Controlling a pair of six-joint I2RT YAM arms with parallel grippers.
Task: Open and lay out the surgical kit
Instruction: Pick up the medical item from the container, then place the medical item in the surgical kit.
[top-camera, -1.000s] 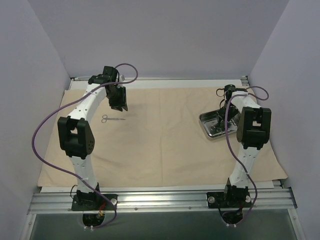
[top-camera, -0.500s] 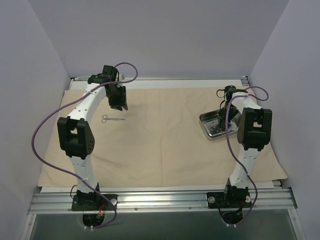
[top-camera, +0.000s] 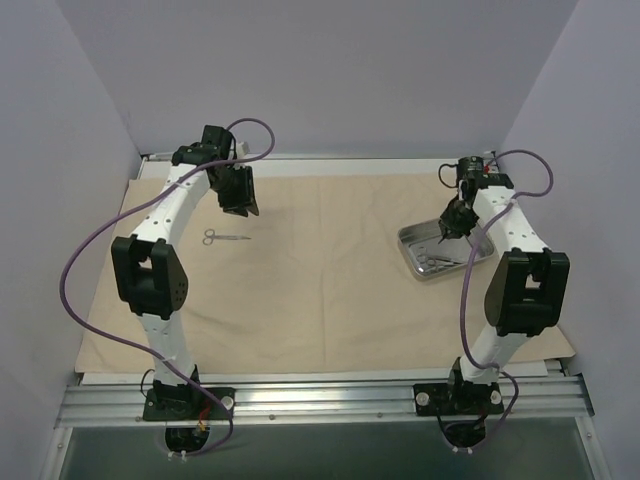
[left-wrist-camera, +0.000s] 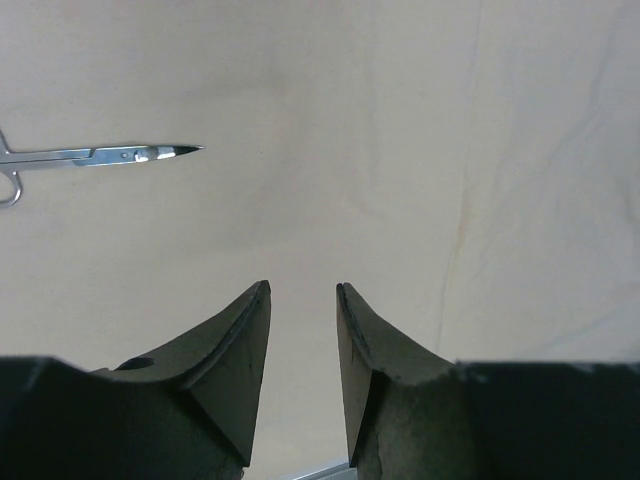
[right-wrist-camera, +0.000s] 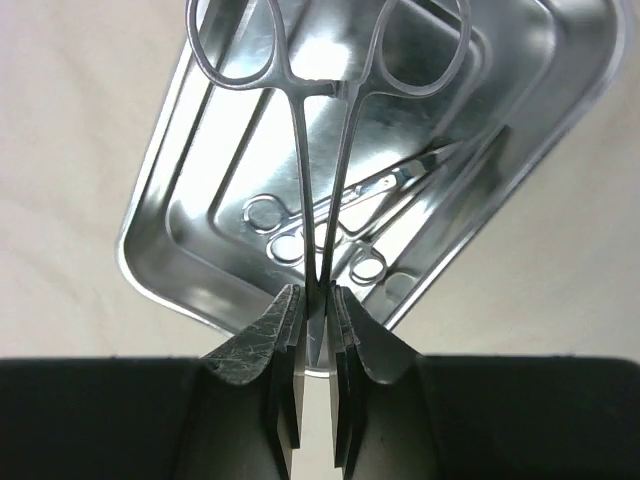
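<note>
The beige cloth wrap (top-camera: 320, 290) lies spread flat over the table. At its right stands the steel tray (top-camera: 408, 245), seen from above in the right wrist view (right-wrist-camera: 160, 240). My right gripper (right-wrist-camera: 317, 300) is shut on a ring-handled instrument (right-wrist-camera: 317, 262), which hangs above the tray with its rings pointing away; the top view shows this gripper (top-camera: 452, 226) over the tray's far side. Other instruments (right-wrist-camera: 368, 265) lie in the tray. A pair of small scissors (top-camera: 222, 238) lies on the cloth at the left. My left gripper (top-camera: 243, 208) hovers open just beyond them, with the scissors (left-wrist-camera: 100, 155) off to its left.
Grey walls close in the table on three sides. A metal rail (top-camera: 320, 400) with both arm bases runs along the near edge. Cables (top-camera: 80, 270) loop beside each arm. The cloth's middle (left-wrist-camera: 400, 150) shows only faint creases.
My right gripper has closed on the ring-handled instrument and risen from the tray, with the arm's elbow swinging right. The left arm has barely shifted.
</note>
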